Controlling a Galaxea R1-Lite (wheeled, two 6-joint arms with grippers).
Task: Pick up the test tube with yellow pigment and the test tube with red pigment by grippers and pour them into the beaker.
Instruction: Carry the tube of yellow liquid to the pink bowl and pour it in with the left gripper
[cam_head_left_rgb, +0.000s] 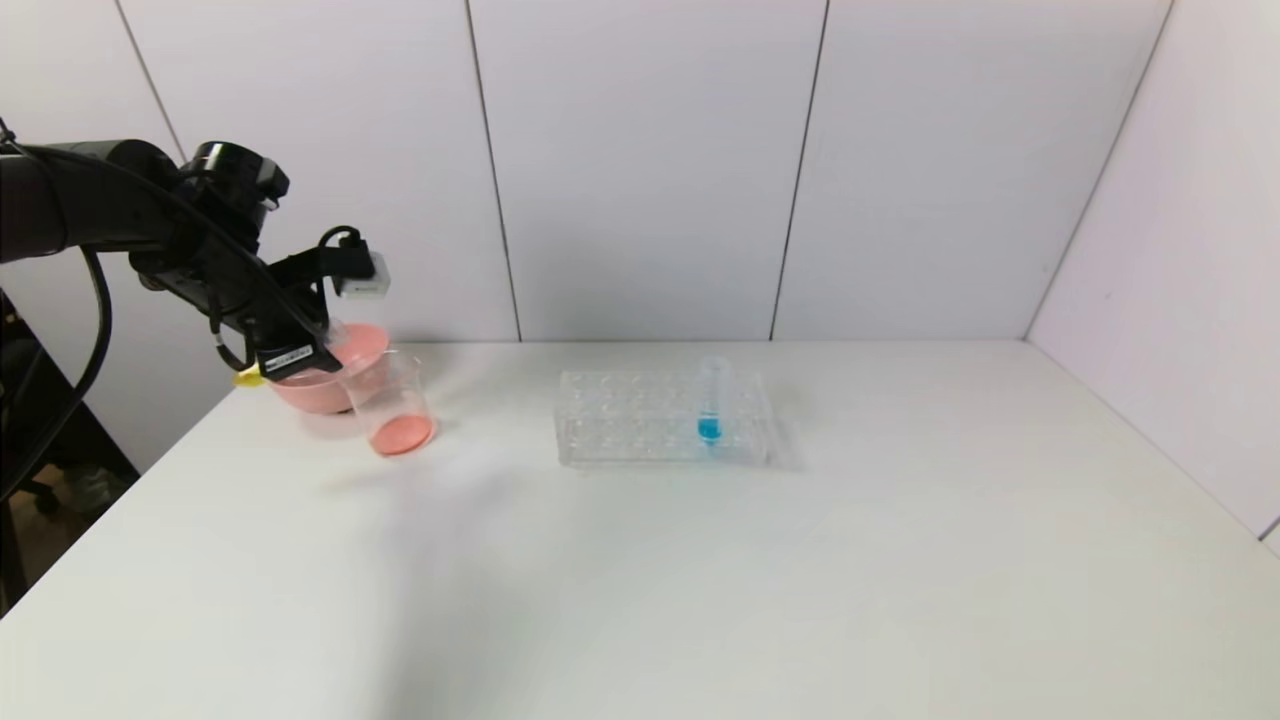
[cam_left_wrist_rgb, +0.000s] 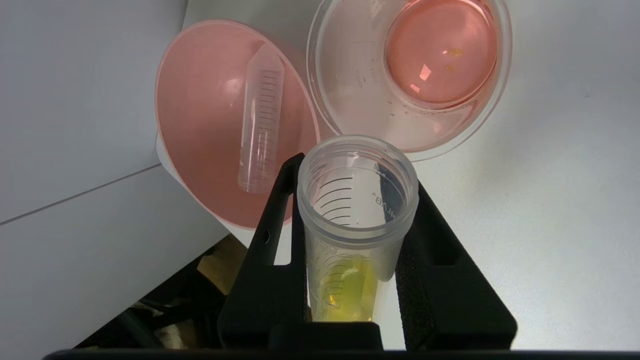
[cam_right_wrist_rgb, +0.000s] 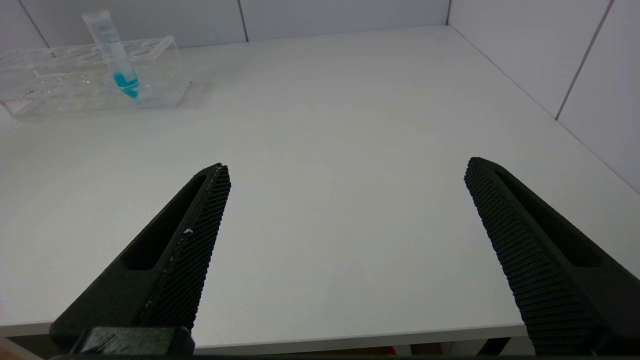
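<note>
My left gripper (cam_head_left_rgb: 300, 350) is at the far left of the table, shut on the test tube with yellow pigment (cam_left_wrist_rgb: 357, 200). The tube is tilted, its open mouth beside the beaker's rim, and its yellow liquid (cam_left_wrist_rgb: 347, 290) sits at its bottom end (cam_head_left_rgb: 248, 377). The beaker (cam_head_left_rgb: 385, 385) stands next to the pink bowl and holds red-orange liquid; it also shows in the left wrist view (cam_left_wrist_rgb: 345, 85). No tube holding red liquid shows. My right gripper (cam_right_wrist_rgb: 347, 170) is open and empty above the table's front edge, out of the head view.
The pink bowl (cam_head_left_rgb: 320, 385) stands behind the beaker, with an empty clear tube (cam_left_wrist_rgb: 260, 120) lying in it. A clear tube rack (cam_head_left_rgb: 640, 425) at the table's middle back holds a blue-liquid tube (cam_head_left_rgb: 712, 400). White walls close the back and right.
</note>
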